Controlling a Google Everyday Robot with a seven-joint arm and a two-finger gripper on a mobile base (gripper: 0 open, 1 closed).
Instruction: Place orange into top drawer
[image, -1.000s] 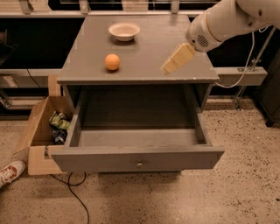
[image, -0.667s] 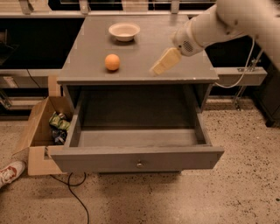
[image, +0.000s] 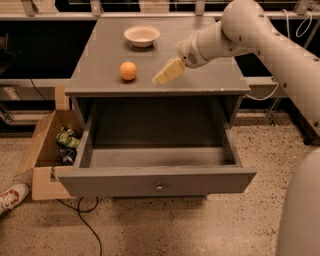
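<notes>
Hovering over the cabinet top (image: 215, 75) just right of the orange (image: 128, 70), the gripper (image: 166, 74), width not discernible, looks mid-approach; next it must shift left, grasp the fruit, then reach the open top drawer (image: 159, 180).

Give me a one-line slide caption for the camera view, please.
Gripper hovers over the cabinet top beside the orange, not touching it; the top drawer stands open below.

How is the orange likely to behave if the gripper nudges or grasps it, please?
Round and loose on the flat cabinet top, the orange would probably roll if nudged by the gripper hovering beside it. Its smooth skin may slip in a grasp.
</notes>
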